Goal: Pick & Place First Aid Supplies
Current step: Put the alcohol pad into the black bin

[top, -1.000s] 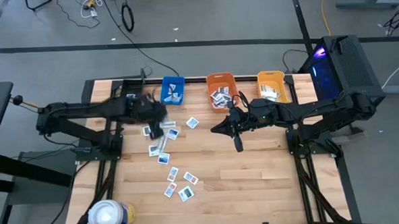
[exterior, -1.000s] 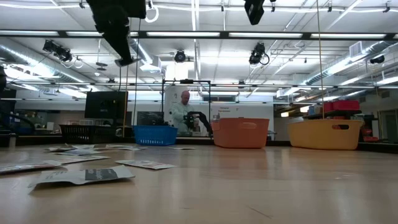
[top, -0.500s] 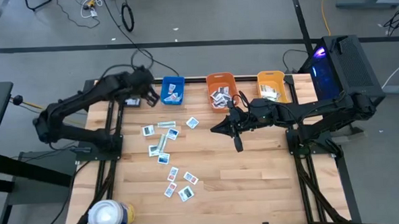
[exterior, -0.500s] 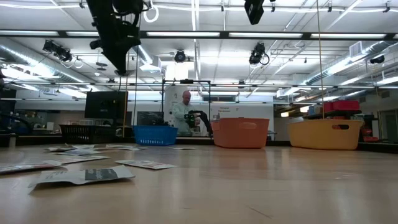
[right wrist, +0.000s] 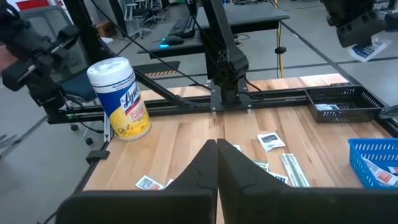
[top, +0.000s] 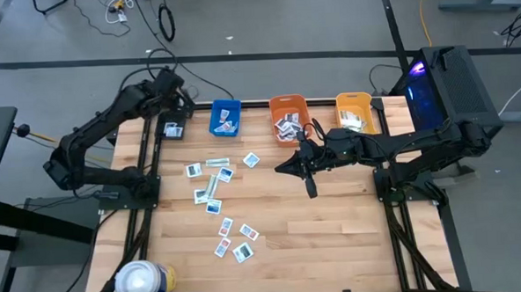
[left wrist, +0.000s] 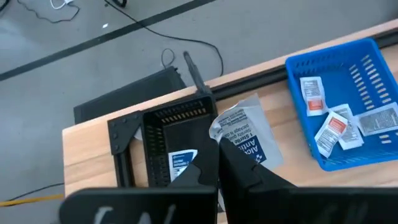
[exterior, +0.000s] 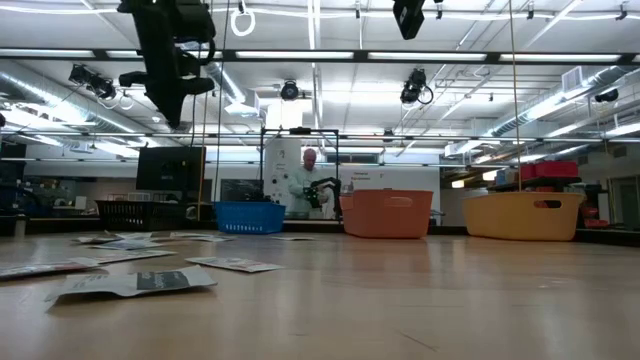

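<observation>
- Table (top: 335,240): loose packets (top: 211,194) lying toward its left side.
- Blue bin (top: 225,118), orange bin (top: 287,118), yellow bin (top: 355,111) sitting along far edge, each holding packets.
- Black basket (top: 172,129) at far-left corner.
- Left gripper (left wrist: 217,163) hovering above black basket, pinching a white-blue packet (left wrist: 244,134).
- Right gripper (top: 283,169) hanging mid-table, fingers closed, empty.

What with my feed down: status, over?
Left gripper shut on a packet, by the black basket. Right gripper shut, empty, mid-table. Nothing in the way.

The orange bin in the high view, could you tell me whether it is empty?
No, the orange bin already holds several small white packets scattered across its floor.
</observation>
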